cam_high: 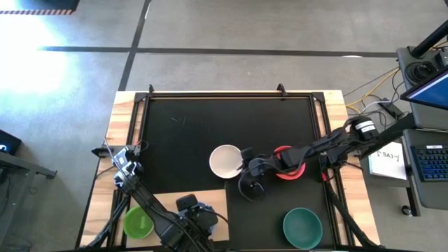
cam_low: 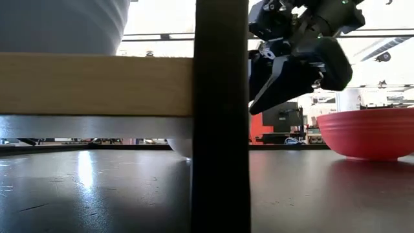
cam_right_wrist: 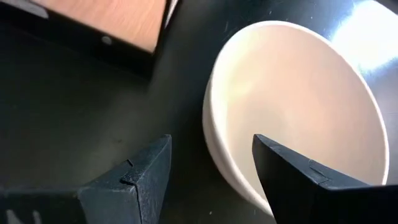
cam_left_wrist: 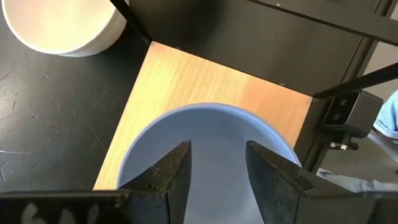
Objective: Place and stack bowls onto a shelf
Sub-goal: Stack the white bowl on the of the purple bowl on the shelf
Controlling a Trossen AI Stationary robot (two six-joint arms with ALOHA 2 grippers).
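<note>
High view: white bowl [cam_high: 225, 161] on the black mat [cam_high: 189, 129], right gripper [cam_high: 250, 176] just beside its rim, red bowl [cam_high: 288, 164] under that arm, teal bowl [cam_high: 302, 227] near the front, yellow-green bowl [cam_high: 138, 222] by the shelf [cam_high: 210, 201]. Low view: right gripper raised off the mat, apparently clear of the red bowl. Left wrist view: left gripper [cam_left_wrist: 217, 163] fingers parted above the slate-blue bowl [cam_left_wrist: 211, 140] on the shelf, holding nothing. Right wrist view: fingers spread wide, empty, the white bowl's near rim lying between them; right arm nearer
</note>
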